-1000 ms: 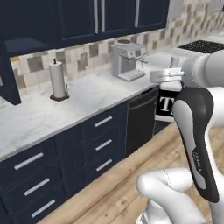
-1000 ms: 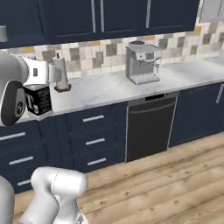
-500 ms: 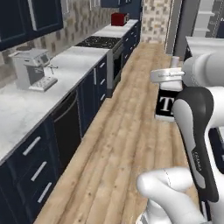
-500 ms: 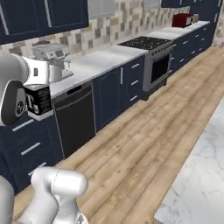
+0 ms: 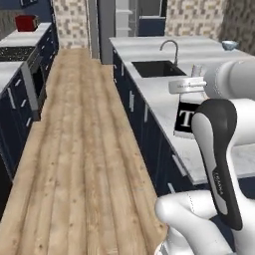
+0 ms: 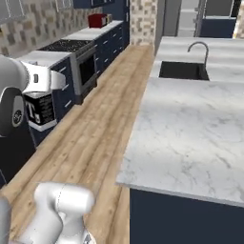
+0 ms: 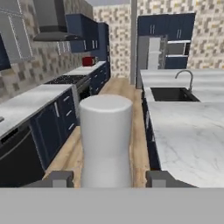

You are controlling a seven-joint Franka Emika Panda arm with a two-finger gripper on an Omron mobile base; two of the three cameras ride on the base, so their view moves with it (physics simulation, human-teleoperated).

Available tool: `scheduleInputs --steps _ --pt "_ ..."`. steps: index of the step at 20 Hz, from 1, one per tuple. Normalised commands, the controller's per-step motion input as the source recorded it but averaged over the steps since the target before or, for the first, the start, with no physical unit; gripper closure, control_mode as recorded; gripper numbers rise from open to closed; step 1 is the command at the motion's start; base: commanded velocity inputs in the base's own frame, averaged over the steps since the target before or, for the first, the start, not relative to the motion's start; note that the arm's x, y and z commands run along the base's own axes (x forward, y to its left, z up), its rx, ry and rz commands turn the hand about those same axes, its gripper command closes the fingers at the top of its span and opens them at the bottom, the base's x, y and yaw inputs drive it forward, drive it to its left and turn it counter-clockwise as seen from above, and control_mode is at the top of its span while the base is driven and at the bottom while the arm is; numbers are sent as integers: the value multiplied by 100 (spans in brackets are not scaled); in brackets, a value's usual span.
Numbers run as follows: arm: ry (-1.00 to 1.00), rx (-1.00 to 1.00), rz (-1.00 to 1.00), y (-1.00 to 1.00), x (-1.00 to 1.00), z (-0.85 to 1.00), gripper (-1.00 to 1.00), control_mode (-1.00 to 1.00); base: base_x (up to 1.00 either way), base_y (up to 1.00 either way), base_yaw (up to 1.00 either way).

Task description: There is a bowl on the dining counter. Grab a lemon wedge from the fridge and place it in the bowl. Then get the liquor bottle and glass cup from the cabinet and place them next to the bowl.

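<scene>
The fingers (image 7: 61,178) sit on either side of the liquor bottle (image 7: 106,140), clamped on it just below its pale cap. It hangs upright in the air, black label (image 5: 185,119) showing beside the arm, over the floor, left of the marble surface (image 6: 190,128) with its sink (image 6: 183,70) further along.

What we cannot see well

The arm covers the right side of the liquor bottle (image 5: 185,118), so we read just one white letter on its label. From the hand, we see only the bottle's pale top between the jaws; its lower part is cut off. The worktop (image 6: 190,124) runs off the right edge. The small bowl (image 5: 229,45) far away is too tiny to look inside.
</scene>
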Motion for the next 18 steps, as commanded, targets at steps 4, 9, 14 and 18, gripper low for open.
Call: scheduleInputs --steps 4,9,14,18 --pt "0 0 0 0 0 0 100 100 -2 -100 -30" --pt "0 0 0 0 0 0 100 100 4 -100 -21" --pt "0 0 0 0 0 0 100 100 7 -100 -14" --pt "0 0 0 0 0 0 100 100 9 -100 -8"
